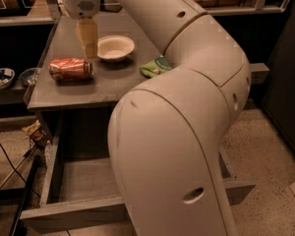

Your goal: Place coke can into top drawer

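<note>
The coke can lies on its side on the grey counter top, near the left edge. The gripper hangs above the counter just right of and behind the can, between the can and a white bowl. It holds nothing. The top drawer is pulled open below the counter, and its inside looks empty. My arm covers the drawer's middle and its front knob.
A green snack bag lies on the counter, partly behind my arm. Small bowls sit on a low shelf at the left. Cables and a stand lie on the floor left of the drawer.
</note>
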`<state>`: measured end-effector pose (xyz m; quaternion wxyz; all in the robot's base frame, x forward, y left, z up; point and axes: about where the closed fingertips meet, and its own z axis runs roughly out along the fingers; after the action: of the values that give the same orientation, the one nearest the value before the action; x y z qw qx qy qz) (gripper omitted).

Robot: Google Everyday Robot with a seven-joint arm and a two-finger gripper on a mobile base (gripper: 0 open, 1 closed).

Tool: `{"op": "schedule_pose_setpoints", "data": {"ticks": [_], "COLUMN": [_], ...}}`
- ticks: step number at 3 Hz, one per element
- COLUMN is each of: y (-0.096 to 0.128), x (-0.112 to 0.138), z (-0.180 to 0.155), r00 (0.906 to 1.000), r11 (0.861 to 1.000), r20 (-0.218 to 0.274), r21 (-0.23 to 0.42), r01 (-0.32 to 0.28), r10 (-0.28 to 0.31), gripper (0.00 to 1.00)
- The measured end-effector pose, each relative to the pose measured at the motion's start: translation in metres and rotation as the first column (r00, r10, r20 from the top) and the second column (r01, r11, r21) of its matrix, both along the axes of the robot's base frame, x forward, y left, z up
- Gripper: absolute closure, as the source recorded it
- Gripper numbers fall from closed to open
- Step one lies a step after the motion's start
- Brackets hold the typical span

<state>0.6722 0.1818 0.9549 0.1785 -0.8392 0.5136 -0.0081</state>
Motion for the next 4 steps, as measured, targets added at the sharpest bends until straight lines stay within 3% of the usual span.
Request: {"op": "schedule_pose_setpoints", "data": {"ticks": [2,4], "y": [0.026,0.033], "x": [-0.005,0.004], "z": [-0.008,-0.019], "r00": [0.9965,0.9961], "r11": [0.993,0.992], "r20": [-0.04,-0.045], "r21": [0.094,0.103], "r01": [-0.069,-0.071], "r10": [0.073,0.076], "gripper": [0.0,0.0]}}
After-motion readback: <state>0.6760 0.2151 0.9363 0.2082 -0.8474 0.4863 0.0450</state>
